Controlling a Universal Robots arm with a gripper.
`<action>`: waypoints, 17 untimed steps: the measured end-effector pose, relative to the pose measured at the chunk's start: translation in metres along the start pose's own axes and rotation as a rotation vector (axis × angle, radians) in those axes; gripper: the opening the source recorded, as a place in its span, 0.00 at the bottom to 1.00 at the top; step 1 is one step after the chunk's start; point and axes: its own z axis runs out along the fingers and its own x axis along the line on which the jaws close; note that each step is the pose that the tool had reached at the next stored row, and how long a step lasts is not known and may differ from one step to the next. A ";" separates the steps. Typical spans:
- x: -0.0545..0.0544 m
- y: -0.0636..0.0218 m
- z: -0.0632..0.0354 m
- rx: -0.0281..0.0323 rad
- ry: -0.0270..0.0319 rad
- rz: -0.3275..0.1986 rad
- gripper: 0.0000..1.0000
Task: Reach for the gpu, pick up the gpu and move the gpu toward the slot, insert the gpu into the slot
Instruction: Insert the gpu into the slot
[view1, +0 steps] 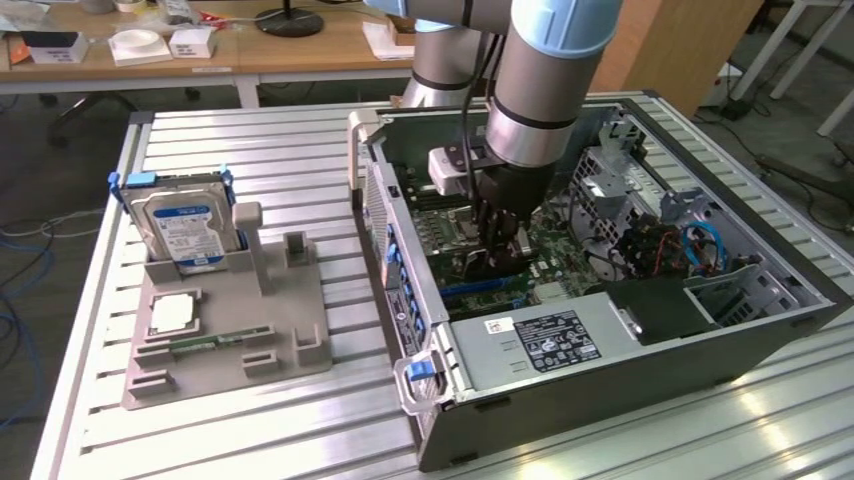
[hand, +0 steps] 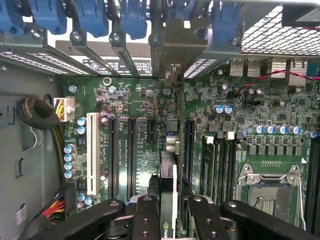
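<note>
- We see the gripper (view1: 491, 262) deep inside the open computer case (view1: 747, 330).
- Its fingers (hand: 148, 220) clamp the gpu (hand: 168, 175), held edge-on above the motherboard (hand: 240, 145) slots.

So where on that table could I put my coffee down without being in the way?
Bare slats run along the table between the grey fixture and the open computer case. Inside the case is crowded: the gripper holds the gpu there.

Open computer case (view1: 641, 345) on slatted table (view1: 240, 430). Hard drive (view1: 184, 228) upright in grey fixture (view1: 227, 335); processor chip (view1: 174, 313) lies flat on it.
</note>
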 end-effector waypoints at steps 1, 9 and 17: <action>0.000 0.0000 0.0000 0.0000 0.0000 0.000 0.26; 0.000 0.0005 0.0044 0.0000 0.0001 0.000 0.26; 0.000 0.0006 0.0050 0.0001 -0.0002 0.000 0.26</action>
